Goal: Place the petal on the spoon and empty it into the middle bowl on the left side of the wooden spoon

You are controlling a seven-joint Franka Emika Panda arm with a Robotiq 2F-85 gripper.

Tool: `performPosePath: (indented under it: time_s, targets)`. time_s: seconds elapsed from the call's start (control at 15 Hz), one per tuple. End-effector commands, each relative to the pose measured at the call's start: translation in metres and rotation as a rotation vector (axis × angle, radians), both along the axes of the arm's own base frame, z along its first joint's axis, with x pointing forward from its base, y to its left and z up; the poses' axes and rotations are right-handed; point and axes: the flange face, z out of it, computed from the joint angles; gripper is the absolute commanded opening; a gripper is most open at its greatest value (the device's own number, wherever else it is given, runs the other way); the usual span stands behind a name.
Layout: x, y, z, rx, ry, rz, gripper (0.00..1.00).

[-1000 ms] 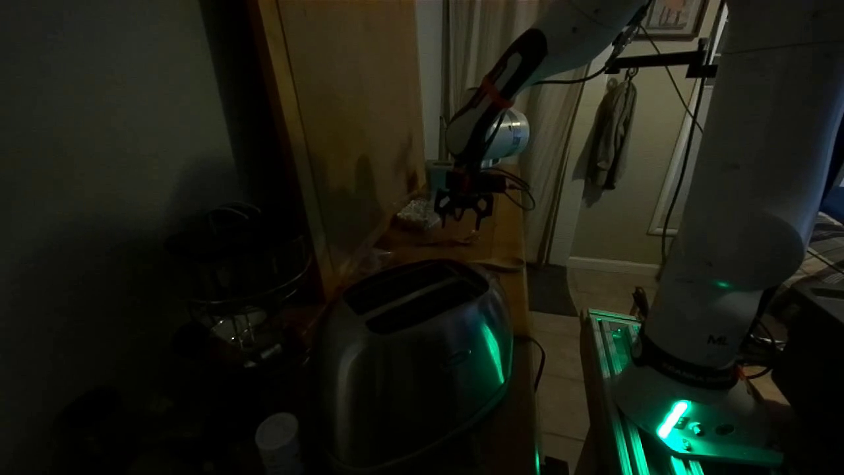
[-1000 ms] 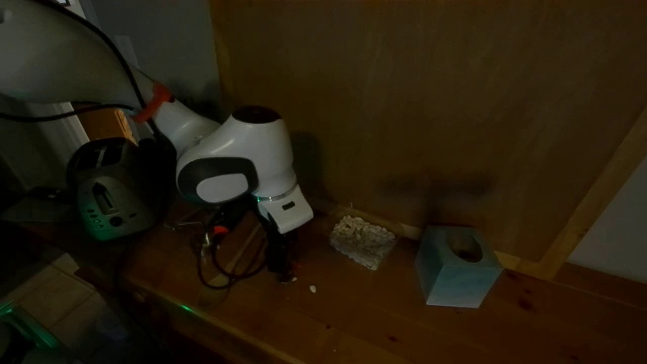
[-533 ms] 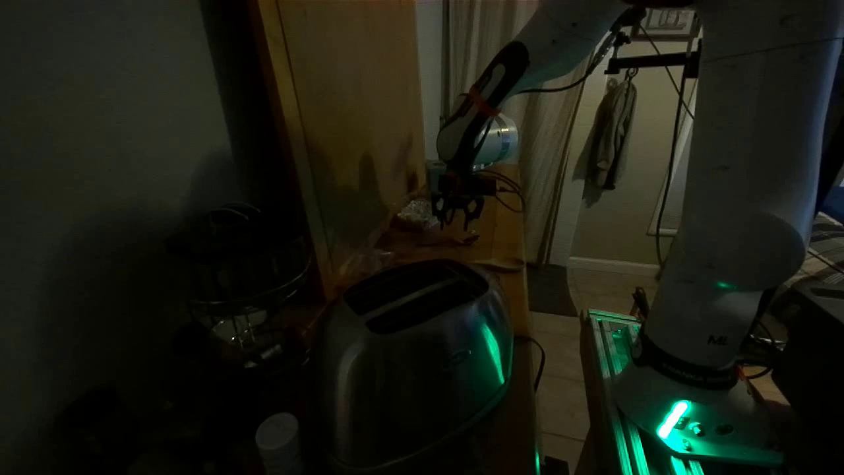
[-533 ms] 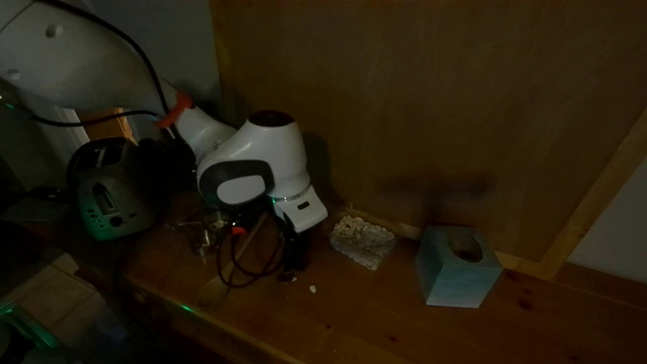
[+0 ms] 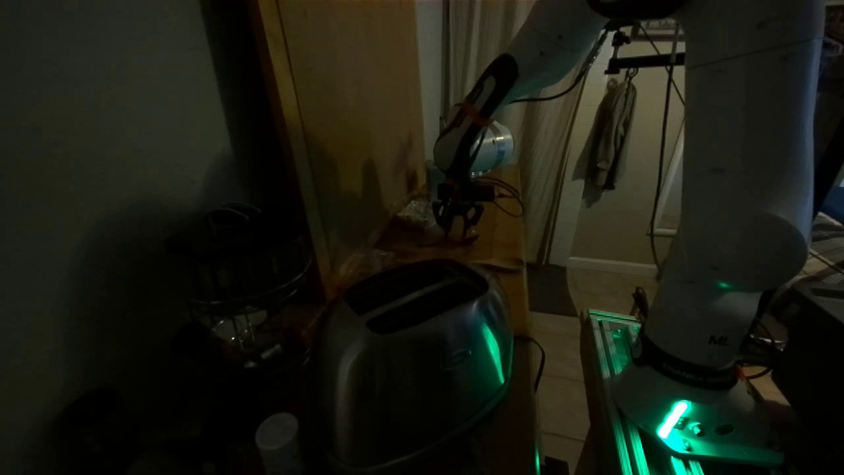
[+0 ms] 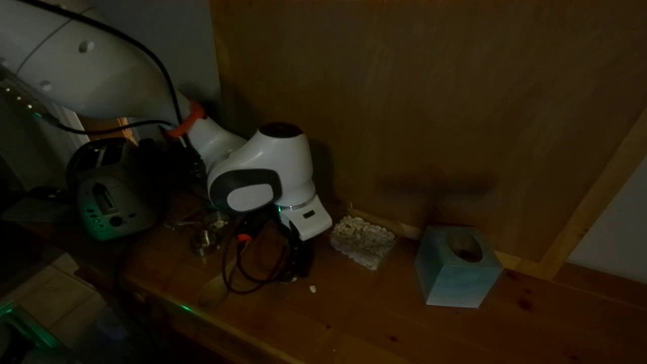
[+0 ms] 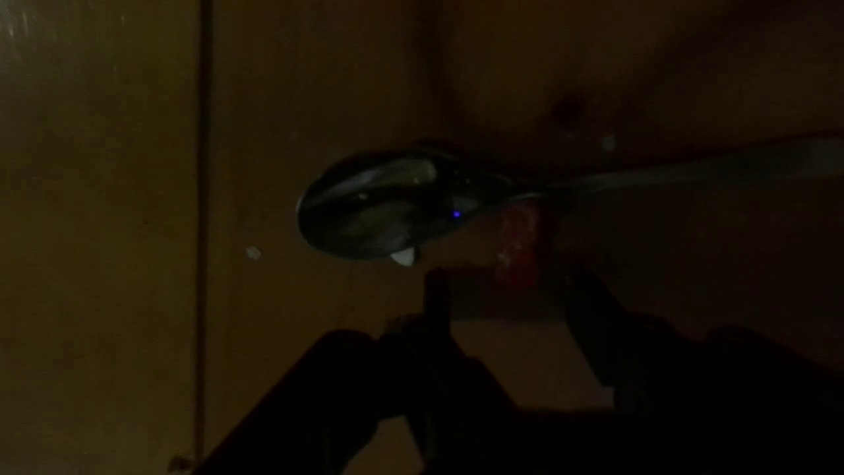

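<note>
A shiny metal spoon (image 7: 389, 204) lies on the wooden table in the wrist view, its handle running right. Against the bowl's lower rim sits a small white piece (image 7: 403, 256), possibly the petal. My gripper (image 7: 506, 277) points down just below the spoon's neck, jaws apart. A red block (image 7: 519, 247) reaches into the gap, with space on both sides. An exterior view shows two small metal bowls (image 6: 204, 242), one holding white bits; which is the middle bowl I cannot tell. The wooden spoon (image 6: 213, 291) lies near them, partly behind my cables.
A clear box of white pieces (image 6: 363, 241) stands by the wooden panel, beside a blue tissue box (image 6: 457, 268). One loose white piece (image 6: 313, 289) rests on the table. The large toaster (image 5: 422, 356) stands nearby. Lighting is very dim.
In an exterior view the gripper has sunk toward the table and its jaws have drawn closer together. The arm has moved, bringing the small bowls and wooden spoon into sight.
</note>
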Motion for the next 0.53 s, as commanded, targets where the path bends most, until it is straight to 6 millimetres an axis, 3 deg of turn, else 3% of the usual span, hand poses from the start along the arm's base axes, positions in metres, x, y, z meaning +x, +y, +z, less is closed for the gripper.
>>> performPosePath:
  time_s: [0.0,0.27,0.47]
  targets:
    - [0.0081,-0.0042,-0.0003,0.006,0.007,-0.008,0.35]
    - [0.0109,-0.0054,0.0019,0.001,0.006,-0.008,0.06]
    - [0.0124,-0.0047,0.0014,-0.001,0.008,-0.007,0.02]
